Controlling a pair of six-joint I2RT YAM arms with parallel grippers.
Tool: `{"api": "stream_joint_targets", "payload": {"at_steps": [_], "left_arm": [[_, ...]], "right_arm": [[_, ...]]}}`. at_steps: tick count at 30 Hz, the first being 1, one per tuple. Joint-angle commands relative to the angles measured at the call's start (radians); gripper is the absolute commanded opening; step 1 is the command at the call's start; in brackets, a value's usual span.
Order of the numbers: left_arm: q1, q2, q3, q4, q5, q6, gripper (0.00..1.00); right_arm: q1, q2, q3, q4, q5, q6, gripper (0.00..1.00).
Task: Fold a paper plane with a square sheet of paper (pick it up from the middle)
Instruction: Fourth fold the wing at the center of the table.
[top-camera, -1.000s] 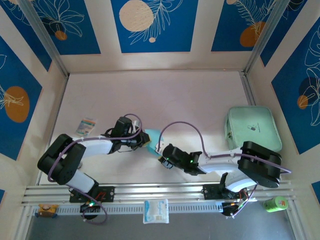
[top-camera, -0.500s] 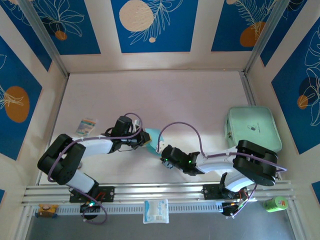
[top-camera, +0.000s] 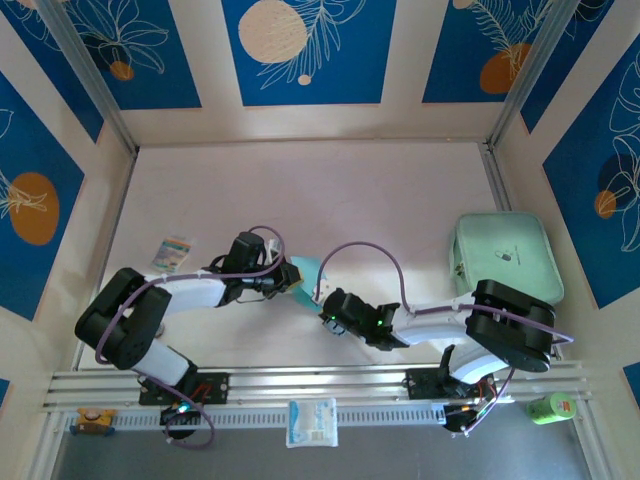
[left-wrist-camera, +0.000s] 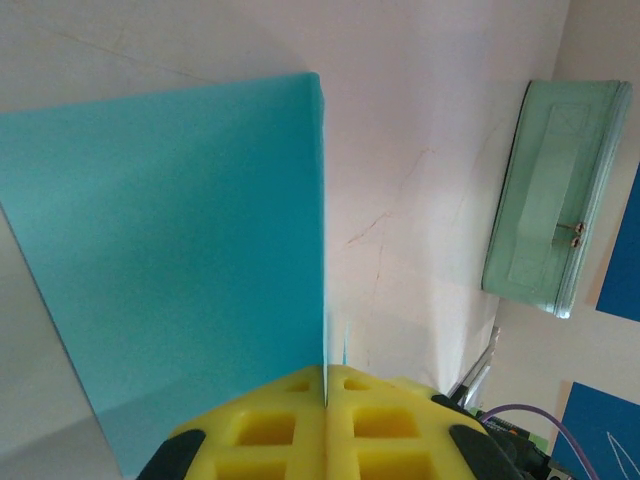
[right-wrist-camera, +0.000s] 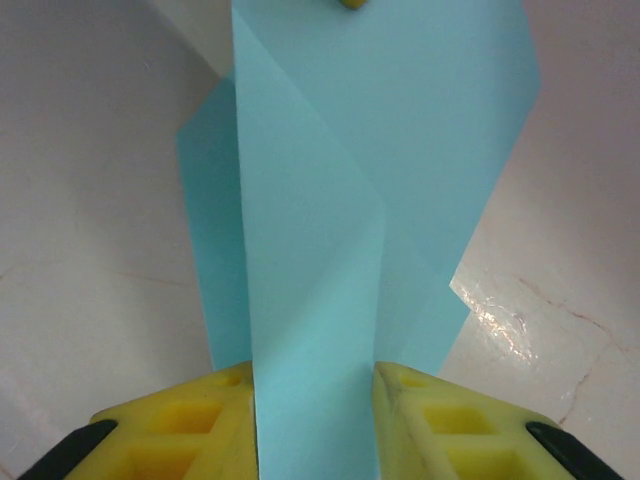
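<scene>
In the centre-left of the overhead view, the left tool (top-camera: 284, 282) is pressed together on the light blue paper (top-camera: 304, 275) – the sheet's edge runs into the seam between its yellow fingers (left-wrist-camera: 270, 425). Just right of it, the right tool (top-camera: 326, 306) has its fingers set apart with a folded band of paper in the gap; I cannot tell whether it is gripped. The mint-green case (top-camera: 505, 255) lies on the bench (top-camera: 330, 190) at far right.
</scene>
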Motion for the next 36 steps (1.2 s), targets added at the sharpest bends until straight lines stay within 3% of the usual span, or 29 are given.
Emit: {"api": "stream_joint_targets", "payload": {"at_steps": [1,25,36], "left_arm": [[0.005,0.002,0.022,0.011,0.022,-0.001,0.07],[0.005,0.002,0.022,0.005,0.016,-0.003,0.06],[0.005,0.004,0.025,0.000,0.016,-0.001,0.06]], "right_arm": [[-0.004,0.016,0.006,0.035,-0.004,0.006,0.33],[-0.001,0.006,-0.020,0.049,0.012,0.030,0.22],[0.001,-0.007,-0.046,0.069,0.022,0.053,0.23]]}}
